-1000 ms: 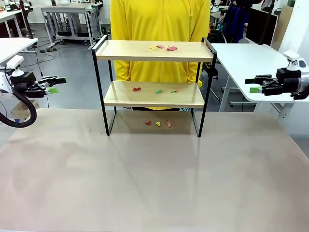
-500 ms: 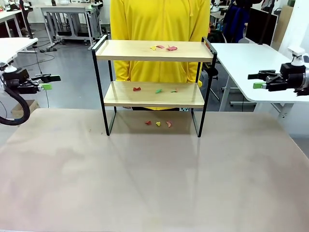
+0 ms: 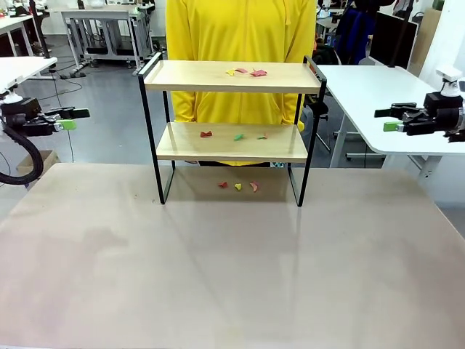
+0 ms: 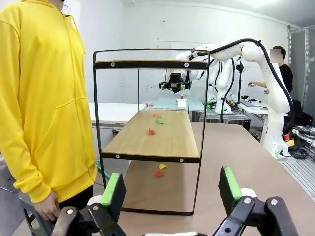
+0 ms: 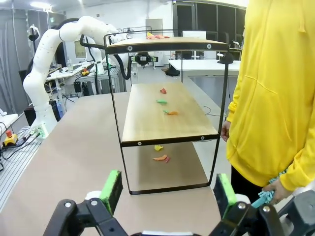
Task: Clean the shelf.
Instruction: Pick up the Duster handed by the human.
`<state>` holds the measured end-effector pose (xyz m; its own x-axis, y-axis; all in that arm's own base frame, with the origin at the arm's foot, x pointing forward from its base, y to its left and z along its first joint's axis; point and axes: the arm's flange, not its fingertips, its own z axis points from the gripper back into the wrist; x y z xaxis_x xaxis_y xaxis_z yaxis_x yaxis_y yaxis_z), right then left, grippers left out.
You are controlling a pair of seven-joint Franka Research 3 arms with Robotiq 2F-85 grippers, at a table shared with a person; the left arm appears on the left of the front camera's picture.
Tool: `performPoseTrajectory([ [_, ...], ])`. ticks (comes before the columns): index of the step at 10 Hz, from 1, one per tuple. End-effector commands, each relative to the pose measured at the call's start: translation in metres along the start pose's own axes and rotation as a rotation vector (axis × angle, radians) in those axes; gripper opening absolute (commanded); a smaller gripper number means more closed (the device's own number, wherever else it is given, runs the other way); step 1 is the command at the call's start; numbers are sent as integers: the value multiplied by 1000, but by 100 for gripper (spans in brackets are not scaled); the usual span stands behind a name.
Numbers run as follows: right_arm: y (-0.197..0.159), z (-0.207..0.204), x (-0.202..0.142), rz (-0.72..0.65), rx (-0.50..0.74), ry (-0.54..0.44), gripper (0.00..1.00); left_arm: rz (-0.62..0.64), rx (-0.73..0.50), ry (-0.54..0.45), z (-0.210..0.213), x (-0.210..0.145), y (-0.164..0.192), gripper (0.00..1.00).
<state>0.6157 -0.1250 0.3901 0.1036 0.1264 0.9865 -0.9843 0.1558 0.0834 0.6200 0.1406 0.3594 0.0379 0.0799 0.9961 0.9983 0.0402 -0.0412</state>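
— Nearest first?
— One bare, matte beige surface [image 3: 232, 262]. Two claws, left claw [image 3: 73, 118] and right claw [image 3: 385, 119], both spread wide and empty, beyond the left and right edges.
— The shelf?
— One shelf [image 3: 283, 78], upright at the middle of the far edge, with a thin black frame. Three crumpled scraps [image 3: 237, 186] beneath it, three on the lower board [image 3: 189, 149], three on the top board [image 3: 189, 75]. One person [image 3: 240, 29] in yellow behind.

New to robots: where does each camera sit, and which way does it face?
Front view: robot's side, facing across the table at the shelf and person; open jaws at both edges.
Left wrist view: off the shelf's left end, looking along it; own open jaws below.
Right wrist view: off the right end, looking leftward; own open jaws below.
Both wrist views share shelf, person, scraps.
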Motion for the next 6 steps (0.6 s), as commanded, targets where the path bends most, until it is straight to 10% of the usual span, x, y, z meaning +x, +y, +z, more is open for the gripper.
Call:
performPoseTrajectory([
  [1,-2,1,1,3,-15,2,100,-5,-6,1,1,1,1,100],
  [6,-2,1,1,3,-15,2,100,-5,-6,1,1,1,1,100],
])
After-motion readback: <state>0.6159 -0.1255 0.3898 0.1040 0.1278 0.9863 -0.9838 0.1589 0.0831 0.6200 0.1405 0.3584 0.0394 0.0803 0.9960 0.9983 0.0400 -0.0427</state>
